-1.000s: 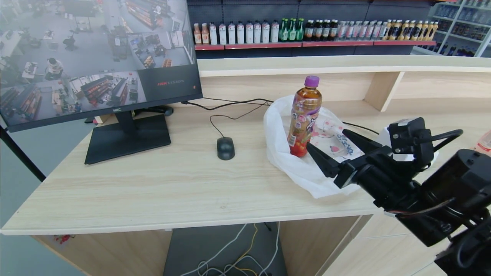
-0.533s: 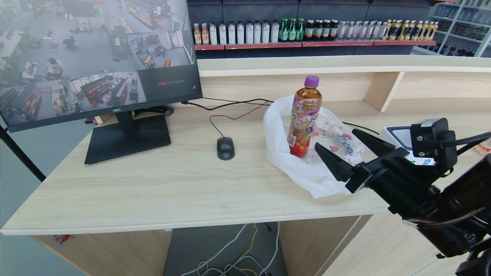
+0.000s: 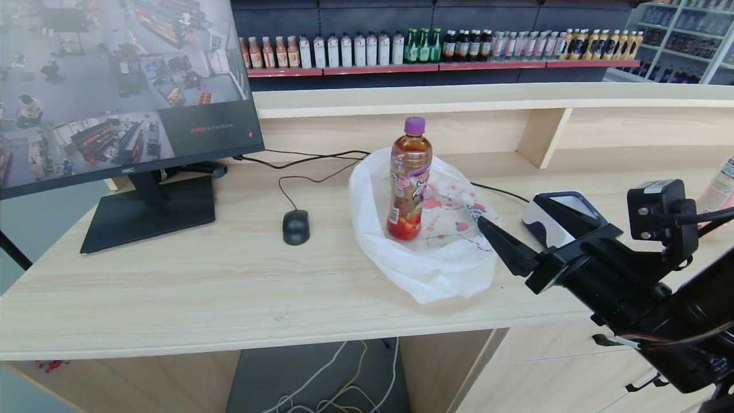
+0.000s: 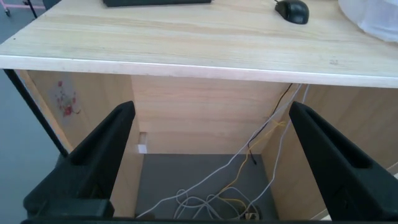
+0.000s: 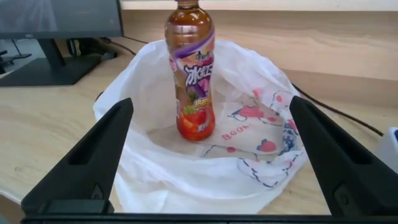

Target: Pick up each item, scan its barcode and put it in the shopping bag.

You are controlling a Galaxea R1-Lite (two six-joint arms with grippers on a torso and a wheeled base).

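Note:
A tea bottle [image 3: 408, 178] with a purple cap stands upright on the spread-out white shopping bag [image 3: 427, 269] in the middle of the counter. My right gripper [image 3: 513, 212] hangs open just right of the bag, its fingers pointing at the bottle and holding nothing. In the right wrist view the bottle [image 5: 189, 68] and the bag [image 5: 146, 99] lie ahead of the open right gripper [image 5: 211, 106]. A white barcode scanner [image 3: 542, 221] sits behind the right gripper. My left gripper [image 4: 211, 109] is open and empty, low in front of the counter's edge.
A monitor [image 3: 114, 97] on a black stand fills the counter's left side, with a mouse [image 3: 296, 226] and its cable beside the bag. Another bottle [image 3: 719, 189] shows at the far right edge. A raised wooden ledge [image 3: 459, 94] runs along the back. Loose cables [image 4: 211, 199] lie under the counter.
The head camera has shifted, moving the whole scene left. My open right gripper has drawn back from the bottle toward the right, leaving it standing on the bag.

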